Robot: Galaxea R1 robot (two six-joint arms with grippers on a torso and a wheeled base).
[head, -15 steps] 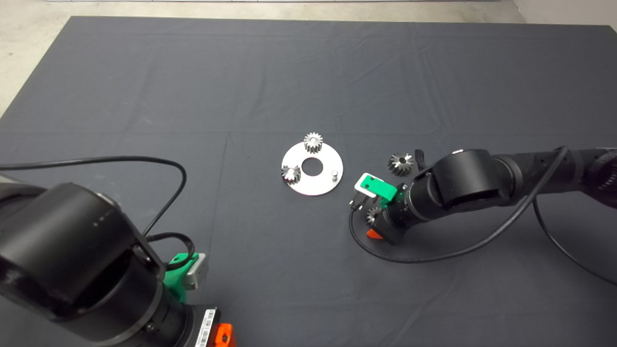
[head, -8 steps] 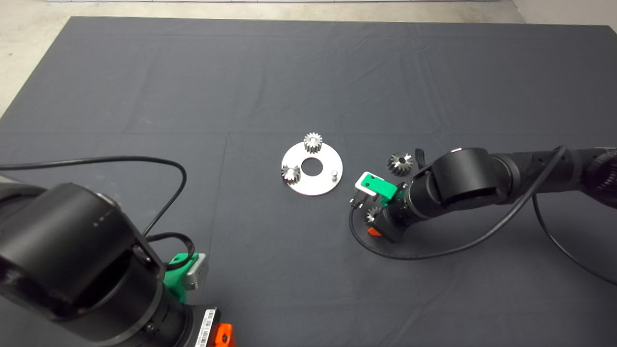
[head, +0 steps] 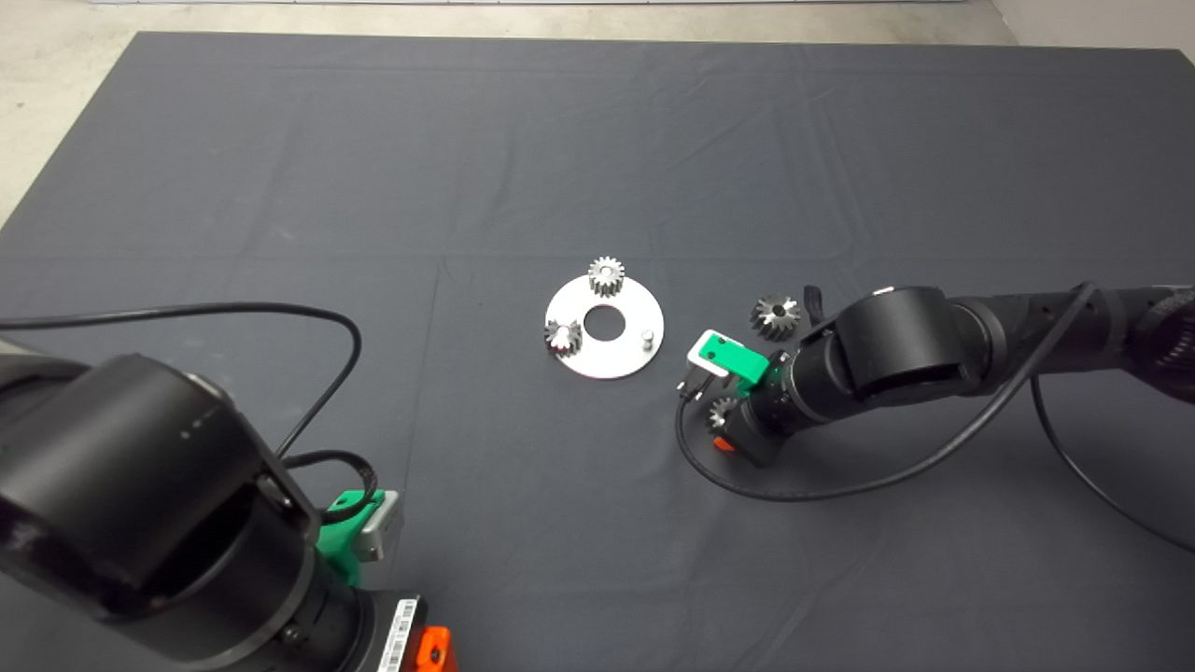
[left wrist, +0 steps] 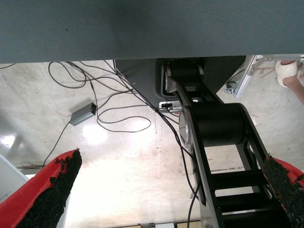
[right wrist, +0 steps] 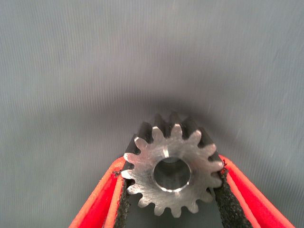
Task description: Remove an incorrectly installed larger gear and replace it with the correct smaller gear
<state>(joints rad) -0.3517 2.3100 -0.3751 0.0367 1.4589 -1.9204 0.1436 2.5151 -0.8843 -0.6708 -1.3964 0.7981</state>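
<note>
Left gripper [left wrist: 166,190] is parked at the lower left edge of the mat [head: 280,140], fingers spread wide, nothing between them. Further right lies a silver disc [head: 605,350] carrying 2 small gears [head: 607,275] and 1 bare pin [head: 646,336]. Beyond it, the larger gear [head: 776,317] sits on the mat beside the right arm. Right gripper [right wrist: 172,199] pinches the smaller gear [right wrist: 172,166] between both pads, just right of the disc.

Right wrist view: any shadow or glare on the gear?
Right wrist view: the smaller gear, gripped by the right pincer, throws a soft dark shadow on the mat behind it; its face shines brightly. Left wrist view: glare patch on the floor.
</note>
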